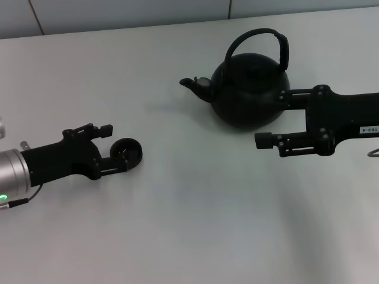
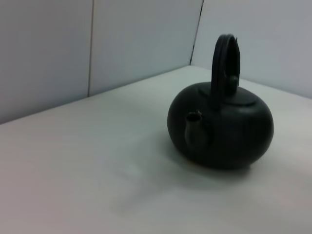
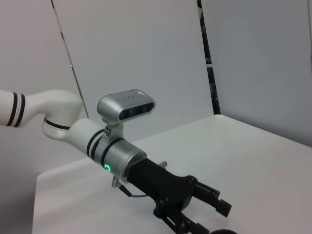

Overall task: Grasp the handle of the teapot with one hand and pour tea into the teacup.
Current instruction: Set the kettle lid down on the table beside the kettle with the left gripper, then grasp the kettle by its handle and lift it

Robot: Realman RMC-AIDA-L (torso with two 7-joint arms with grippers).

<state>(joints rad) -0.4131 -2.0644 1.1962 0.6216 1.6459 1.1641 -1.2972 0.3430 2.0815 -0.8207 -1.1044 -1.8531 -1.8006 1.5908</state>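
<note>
At the left of the head view, the left gripper (image 1: pixel 116 147) is seen low over the white desk (image 1: pixel 195 225), its fingers (image 1: pixel 105 129) spread around the teacup (image 1: pixel 127 151); the lower finger appears to touch the cup's side while the upper one stands apart from it, so a firm hold cannot be confirmed. In the right wrist view the same gripper (image 3: pixel 204 214) is seen with fingers parted, the cup only just showing at the frame's edge. Further right, the teapot (image 1: pixel 251 89) stands upright on the desk, well apart from the cup, with its spout (image 1: pixel 192 84) turned toward the left arm and its handle (image 1: pixel 260 42) arching free above the lid (nothing is touching it). At the far right, the right gripper (image 1: pixel 277 118) is held wide open and higher than the pot's body, one finger clear of the belly, the other reaching out in front of the pot. The handle is judged not yet grasped. Several risks are to be weighed: if the fingers are closed lower down, the round belly would be squeezed rather than the handle, and the pot could be pushed or skidded across the desk. A grip taken off-centre on the hoop could let the pot swing and spill early. The small cup could be tipped if nudged by the left fingers.
</note>
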